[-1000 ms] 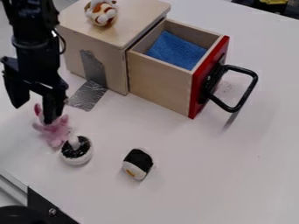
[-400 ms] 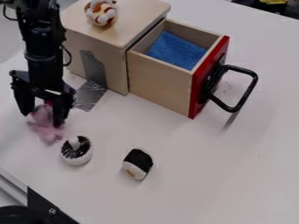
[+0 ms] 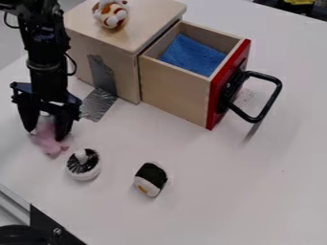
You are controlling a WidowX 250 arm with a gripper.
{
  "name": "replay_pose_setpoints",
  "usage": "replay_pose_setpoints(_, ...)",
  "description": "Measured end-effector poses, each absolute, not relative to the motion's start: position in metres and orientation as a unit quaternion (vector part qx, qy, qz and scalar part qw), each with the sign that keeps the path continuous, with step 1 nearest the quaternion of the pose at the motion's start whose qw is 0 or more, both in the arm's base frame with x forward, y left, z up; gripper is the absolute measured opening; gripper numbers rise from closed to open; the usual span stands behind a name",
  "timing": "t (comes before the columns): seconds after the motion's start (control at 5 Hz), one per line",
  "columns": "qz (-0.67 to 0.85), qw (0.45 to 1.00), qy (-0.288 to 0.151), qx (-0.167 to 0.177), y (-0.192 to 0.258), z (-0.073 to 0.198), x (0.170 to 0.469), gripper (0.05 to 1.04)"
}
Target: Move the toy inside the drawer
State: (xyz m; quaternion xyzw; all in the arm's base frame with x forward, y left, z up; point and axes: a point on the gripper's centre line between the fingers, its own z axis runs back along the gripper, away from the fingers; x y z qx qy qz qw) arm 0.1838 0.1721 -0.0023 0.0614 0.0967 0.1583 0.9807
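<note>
We find the pink toy (image 3: 49, 142) on the counter (image 3: 198, 148), directly below the gripper (image 3: 45, 135) and between its parted fingers, with no firm hold evident. We judge that closing inward, with little sideways correction, should come before any lift toward the drawer (image 3: 176, 95).

Arm (image 3: 39, 21): enters from the upper left, runs steeply downward just left of the box (image 3: 144, 21). Wrist (image 3: 47, 72): near upright, beside the box's left side. Gripper (image 3: 45, 135): points down, low, to the lower left of the box and apart from it; both fingers (image 3: 27, 117) visible, parted, tips downward.
</note>
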Motion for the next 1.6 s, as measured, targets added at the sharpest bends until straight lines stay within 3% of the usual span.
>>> replay_pose_setpoints(0.2,0.151,0.982,0.108,0.04,0.149,0.015,0.174,0.501)
replay_pose_setpoints(0.4,0.103,0.992,0.061,0.042,0.118,0.065,0.202,0.431)
replay_pose_setpoints(0.6,0.052,0.998,0.031,0.033,0.085,0.107,0.239,0.408)
replay_pose_setpoints(0.8,-0.007,0.999,0.002,0.045,0.06,0.125,0.283,0.407)
replay_pose_setpoints(1.2,-0.032,0.997,-0.023,0.061,0.061,0.127,0.37,0.407)
replay_pose_setpoints(1.4,-0.039,0.998,-0.015,0.054,0.062,0.115,0.388,0.458)
replay_pose_setpoints(1.6,-0.043,0.998,-0.016,0.03,0.055,0.115,0.397,0.798)
